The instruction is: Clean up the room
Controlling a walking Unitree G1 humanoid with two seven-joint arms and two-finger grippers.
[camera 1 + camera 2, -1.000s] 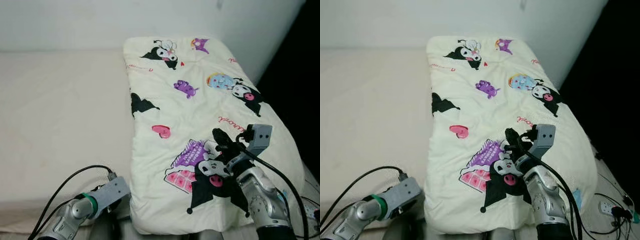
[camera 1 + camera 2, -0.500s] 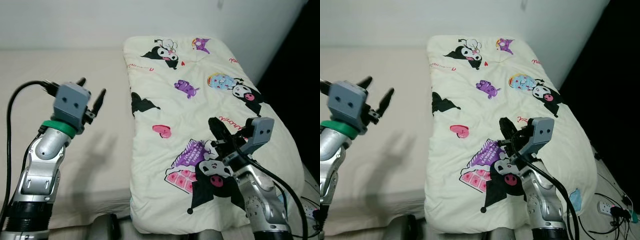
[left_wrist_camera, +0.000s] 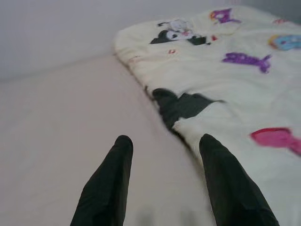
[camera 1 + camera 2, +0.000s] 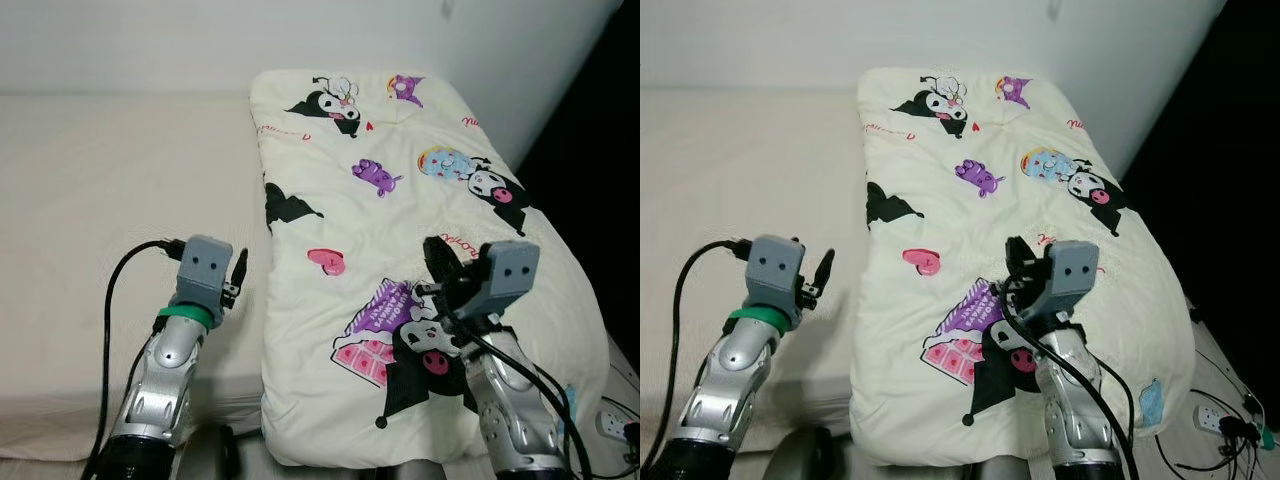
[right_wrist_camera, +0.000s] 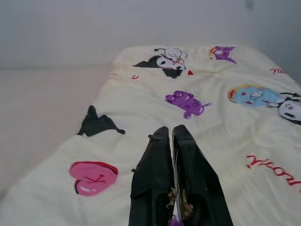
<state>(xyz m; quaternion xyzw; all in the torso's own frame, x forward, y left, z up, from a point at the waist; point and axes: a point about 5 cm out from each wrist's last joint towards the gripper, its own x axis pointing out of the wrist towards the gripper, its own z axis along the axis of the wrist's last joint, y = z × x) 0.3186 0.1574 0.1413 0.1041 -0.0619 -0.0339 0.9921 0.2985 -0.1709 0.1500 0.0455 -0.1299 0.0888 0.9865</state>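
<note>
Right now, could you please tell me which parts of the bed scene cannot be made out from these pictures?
- Near edge of the cream cartoon-print quilt: head views, partly hidden behind the right hand and its arm.
- Small items on the dark floor at the far right: head views, too small and dim to name beyond cables.
- Beige mattress: its left side is cut by the picture edge.
- Left hand: fingertips blurred in its wrist view.

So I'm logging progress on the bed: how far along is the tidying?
Done: cream cartoon-print quilt lies folded along the beige mattress's right side. In hand: nothing; the left gripper is open over bare mattress, the right gripper shut above the quilt. Left: unclear.
</note>
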